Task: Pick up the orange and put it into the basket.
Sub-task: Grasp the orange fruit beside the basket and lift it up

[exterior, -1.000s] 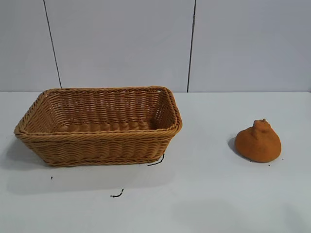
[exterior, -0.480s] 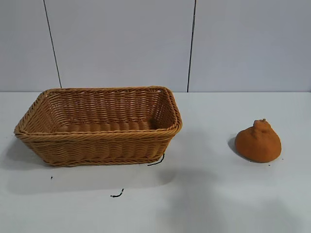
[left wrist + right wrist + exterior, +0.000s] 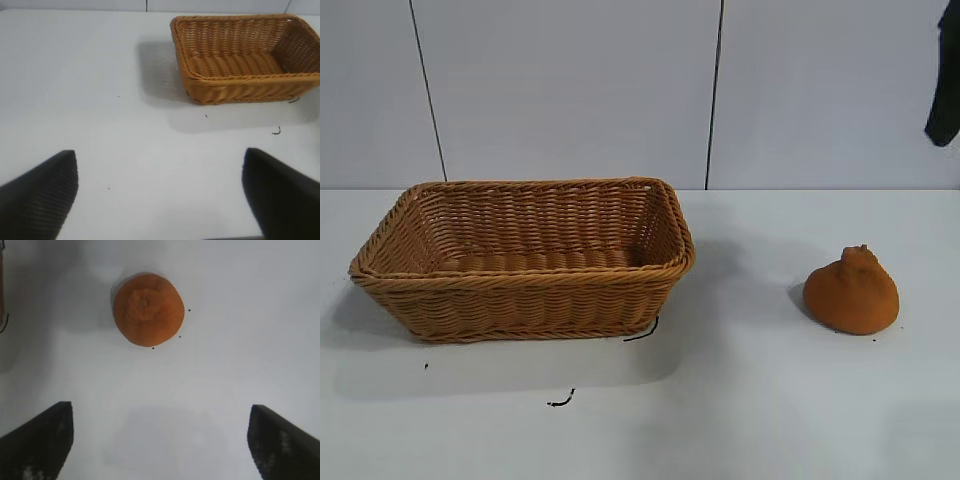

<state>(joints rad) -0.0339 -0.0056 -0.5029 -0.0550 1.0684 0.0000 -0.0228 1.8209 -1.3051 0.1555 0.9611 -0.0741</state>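
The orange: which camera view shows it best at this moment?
The right wrist view: it looks straight down on the orange, whole, knob centred, beyond the open right pincer. The exterior view shows it side-on on the table, right of the basket. The left wrist view misses it.

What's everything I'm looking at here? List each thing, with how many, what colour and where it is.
basket: one, tan-brown wicker, on the table's left half, nothing inside.
orange: one, dull orange, knob on top, on the table at the right, apart from the basket.
black marks: a few small ones, on the table in front of the basket.
table: one, white.
wall: pale grey panels behind the table.
left gripper: one, black, open, above the table, facing the basket.
right gripper: one, black, open, high above the orange.
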